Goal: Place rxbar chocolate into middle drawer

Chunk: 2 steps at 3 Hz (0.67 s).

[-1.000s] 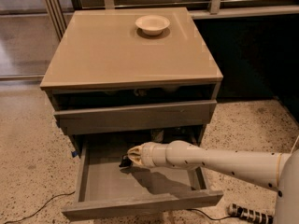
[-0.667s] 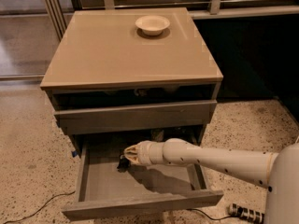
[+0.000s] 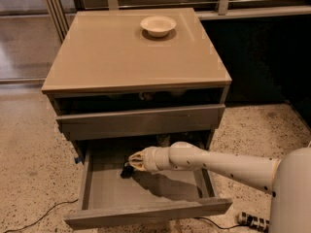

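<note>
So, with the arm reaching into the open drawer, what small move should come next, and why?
Probably ease down and let go: the gripper hangs just above the floor of the middle drawer, inside its walls, and the dark shape at its tip looks like the rxbar chocolate, though the hold is unclear.

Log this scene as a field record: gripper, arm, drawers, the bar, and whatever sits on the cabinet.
gripper: inside the open middle drawer, low over its floor, toward the left rear
arm: reaches into the drawer from the right
middle drawer: pulled out, grey floor mostly bare
rxbar chocolate: looks like the dark shape at the pale gripper tip
grey drawer front above: pushed in
bowl: upright on the tan cabinet top, near its back edge
</note>
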Each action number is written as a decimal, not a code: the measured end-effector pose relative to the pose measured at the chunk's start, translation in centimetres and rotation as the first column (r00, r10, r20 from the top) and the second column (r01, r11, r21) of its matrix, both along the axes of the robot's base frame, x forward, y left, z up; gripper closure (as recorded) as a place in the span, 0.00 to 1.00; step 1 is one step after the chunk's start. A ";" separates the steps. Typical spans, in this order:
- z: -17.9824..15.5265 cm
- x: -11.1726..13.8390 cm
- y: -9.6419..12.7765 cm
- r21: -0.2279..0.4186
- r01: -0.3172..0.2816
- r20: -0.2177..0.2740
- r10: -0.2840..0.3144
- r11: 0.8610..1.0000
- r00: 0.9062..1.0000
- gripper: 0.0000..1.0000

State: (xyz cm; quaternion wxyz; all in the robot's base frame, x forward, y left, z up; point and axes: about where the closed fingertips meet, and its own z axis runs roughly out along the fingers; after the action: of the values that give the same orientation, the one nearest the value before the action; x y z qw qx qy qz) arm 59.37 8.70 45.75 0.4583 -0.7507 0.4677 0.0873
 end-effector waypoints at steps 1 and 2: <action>-0.5 -0.5 -0.9 -0.017 -0.011 -0.016 0.011 1.000 1.000 1.00; -1.0 -1.1 -2.0 -0.052 -0.020 -0.045 0.018 0.998 0.999 1.00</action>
State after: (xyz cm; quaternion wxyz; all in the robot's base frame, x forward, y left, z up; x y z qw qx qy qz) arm 58.26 6.67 44.78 0.4270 -0.7648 0.4728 0.0958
